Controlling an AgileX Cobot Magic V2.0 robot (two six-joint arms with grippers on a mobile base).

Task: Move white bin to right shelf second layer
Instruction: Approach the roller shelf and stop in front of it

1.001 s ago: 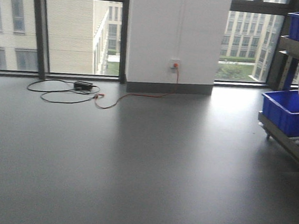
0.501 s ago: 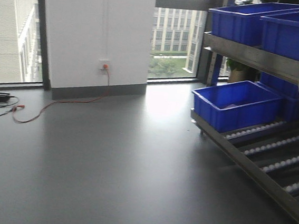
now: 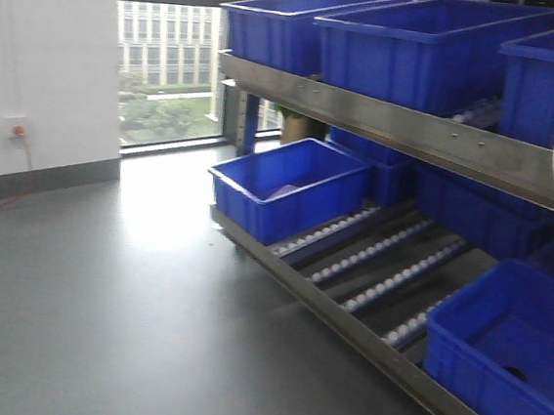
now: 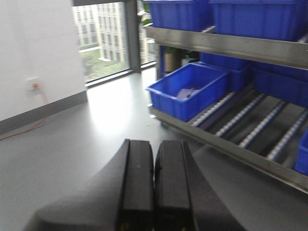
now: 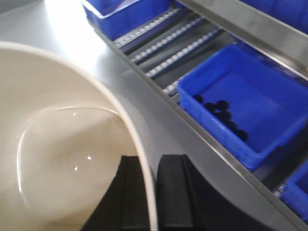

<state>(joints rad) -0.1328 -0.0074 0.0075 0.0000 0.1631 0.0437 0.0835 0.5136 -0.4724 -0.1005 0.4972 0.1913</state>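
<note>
One glossy cream white bin, smooth curved walls.

The glossy cream-white bin hangs aloft by its rim; the roller-laned steel tier stands beyond.

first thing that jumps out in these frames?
The blue crates fill a steel rack on the right of the front view; one in the right wrist view holds small black discs. Bare lanes of white rollers run between the crates on the lower tier. The white bin fills the left of the right wrist view, its rim pinched in the right gripper, while the left gripper is shut on nothing.
</note>
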